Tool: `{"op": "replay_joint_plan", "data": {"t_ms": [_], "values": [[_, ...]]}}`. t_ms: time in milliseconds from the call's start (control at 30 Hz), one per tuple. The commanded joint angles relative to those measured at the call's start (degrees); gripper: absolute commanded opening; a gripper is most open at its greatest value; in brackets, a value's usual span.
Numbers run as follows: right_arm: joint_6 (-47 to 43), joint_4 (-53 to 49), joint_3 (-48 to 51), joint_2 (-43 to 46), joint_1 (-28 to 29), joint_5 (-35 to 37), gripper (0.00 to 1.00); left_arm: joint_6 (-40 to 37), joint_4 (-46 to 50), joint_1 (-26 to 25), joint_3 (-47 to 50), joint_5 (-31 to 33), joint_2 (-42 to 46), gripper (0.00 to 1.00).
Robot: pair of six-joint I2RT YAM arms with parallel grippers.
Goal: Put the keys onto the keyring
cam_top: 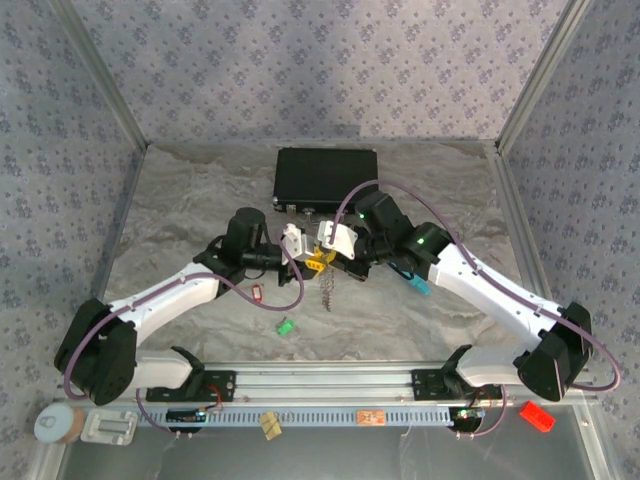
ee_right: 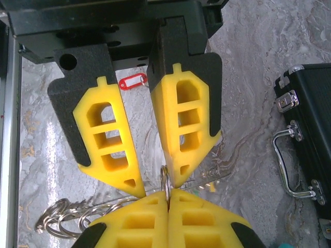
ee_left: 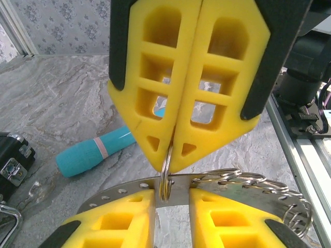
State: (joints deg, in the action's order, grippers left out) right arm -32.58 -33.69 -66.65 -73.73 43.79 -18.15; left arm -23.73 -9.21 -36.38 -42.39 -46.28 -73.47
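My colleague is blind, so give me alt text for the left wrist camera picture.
The right gripper, yellow latticed fingers shut, pinches a small silver metal ring right by a flat perforated metal strip that crosses the parted yellow tips of the left gripper. A long teal cylinder and a black hard case lie on the grey marbled table behind.

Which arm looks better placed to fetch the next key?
Left. Its gripper stands open, and the red key and green key lie beside that arm; the right gripper is shut on the keyring.
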Motion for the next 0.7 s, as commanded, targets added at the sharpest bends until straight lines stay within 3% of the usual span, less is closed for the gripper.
{"op": "replay_joint_plan", "data": {"t_ms": [0,400,667], "values": [[-1.85,-1.86,-0.62,0.57,0.00,1.01,0.00,0.00,-0.96,0.29,0.47,-1.98,1.85,0.24],[-3.28,-2.92,-1.16,-0.09,0.42,0.14,0.00,3.31,-7.25,0.49,1.32,-5.13,0.58,0.26],[-3.13,-2.25,-1.17,-0.29,0.55,-0.61,0.00,4.04,-9.43,0.52,1.70,-6.24,-0.20,0.17]]}}
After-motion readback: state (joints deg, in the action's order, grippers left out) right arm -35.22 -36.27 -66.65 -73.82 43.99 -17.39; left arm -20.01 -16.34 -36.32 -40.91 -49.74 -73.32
